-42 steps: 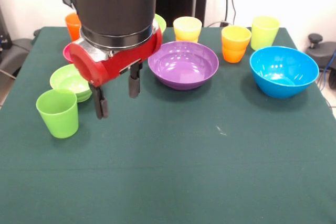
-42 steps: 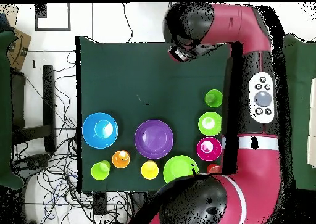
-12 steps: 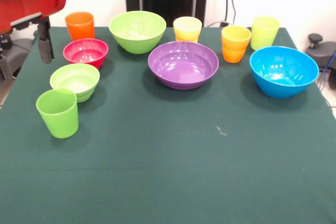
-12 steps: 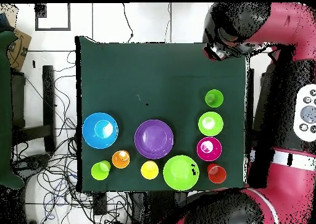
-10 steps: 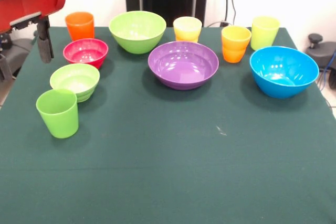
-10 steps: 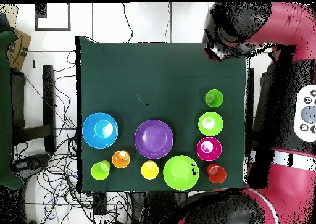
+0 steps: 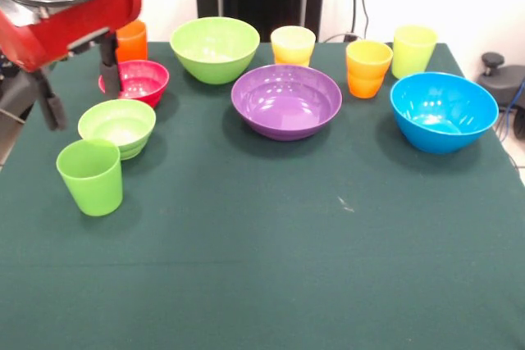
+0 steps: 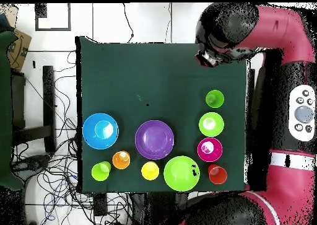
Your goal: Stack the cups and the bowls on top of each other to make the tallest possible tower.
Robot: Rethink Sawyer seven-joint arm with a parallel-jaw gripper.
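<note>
With its two fingers spread apart and empty, the tool hangs above the surface's left edge in the front view, the small lime green bowl and green cup just below-right of it, nothing stacked.

No readable text, labels or numbers, as far as views show
</note>
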